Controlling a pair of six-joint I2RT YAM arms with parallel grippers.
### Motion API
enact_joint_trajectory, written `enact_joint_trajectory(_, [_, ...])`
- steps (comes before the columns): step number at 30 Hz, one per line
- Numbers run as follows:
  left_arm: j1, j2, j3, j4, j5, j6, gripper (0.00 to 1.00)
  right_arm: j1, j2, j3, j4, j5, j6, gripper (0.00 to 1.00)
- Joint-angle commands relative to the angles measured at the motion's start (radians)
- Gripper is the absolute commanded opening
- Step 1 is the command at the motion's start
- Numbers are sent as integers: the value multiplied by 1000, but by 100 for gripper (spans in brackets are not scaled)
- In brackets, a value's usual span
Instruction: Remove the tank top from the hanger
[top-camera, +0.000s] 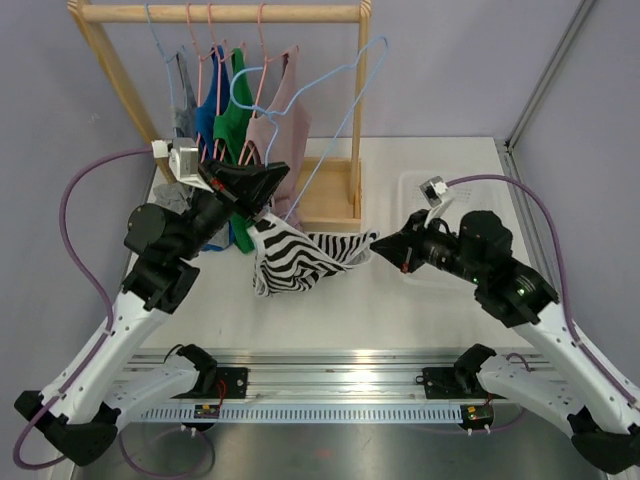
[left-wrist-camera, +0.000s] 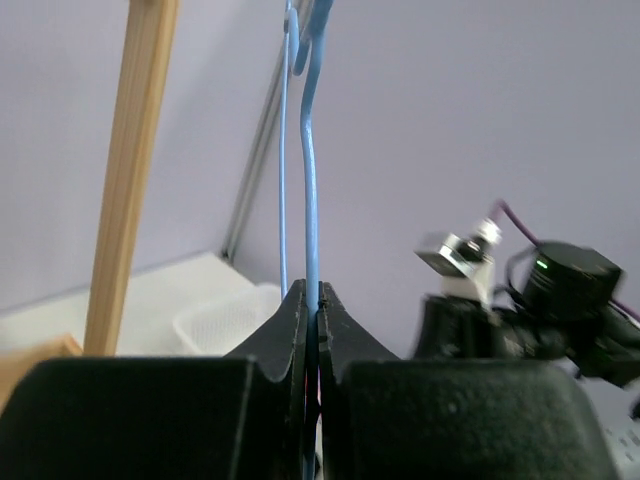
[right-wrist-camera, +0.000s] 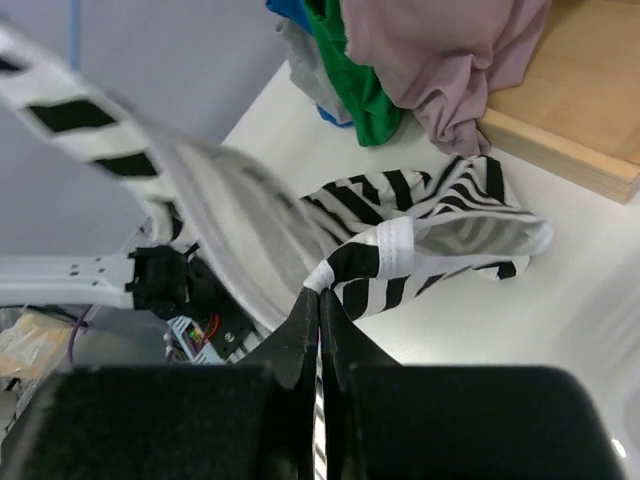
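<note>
A black-and-white striped tank top (top-camera: 300, 258) hangs from a light blue wire hanger (top-camera: 335, 125) and sags to the table between the arms. My left gripper (top-camera: 268, 183) is shut on the hanger's wire; the left wrist view shows the blue wire (left-wrist-camera: 310, 200) pinched between the jaws at my left gripper (left-wrist-camera: 313, 296). My right gripper (top-camera: 378, 243) is shut on the tank top's edge at its right side. The right wrist view shows my right gripper (right-wrist-camera: 320, 298) clamping the striped fabric (right-wrist-camera: 420, 235) at its white-trimmed hem, the cloth stretched up to the left.
A wooden clothes rack (top-camera: 220, 14) stands at the back with grey, blue, green and pink tops (top-camera: 235, 115) on hangers. Its wooden base (top-camera: 330, 200) lies behind the striped top. A white tray (top-camera: 420, 190) sits at the right.
</note>
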Motion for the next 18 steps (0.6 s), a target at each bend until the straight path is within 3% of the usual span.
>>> enact_joint_trajectory(1, [-33,71,79,323,-120,112,0,-2,-86,67,-62,-65,-18,0])
enact_joint_trajectory(5, [-39,120,74,458,-106,131,0,-2,-94,115,59,-284,57,0])
enact_joint_trajectory(9, [-43,116,12,528,-91,158,0,-4,13,216,126,-387,101,0])
enact_joint_trajectory(14, [-50,57,-99,578,-206,221,0,-4,76,304,74,-342,56,0])
enact_joint_trajectory(17, [-53,33,-122,511,-233,249,0,-4,112,256,28,-280,27,0])
enact_joint_trajectory(18, [-59,14,-116,414,-268,257,0,-4,121,235,16,-262,25,0])
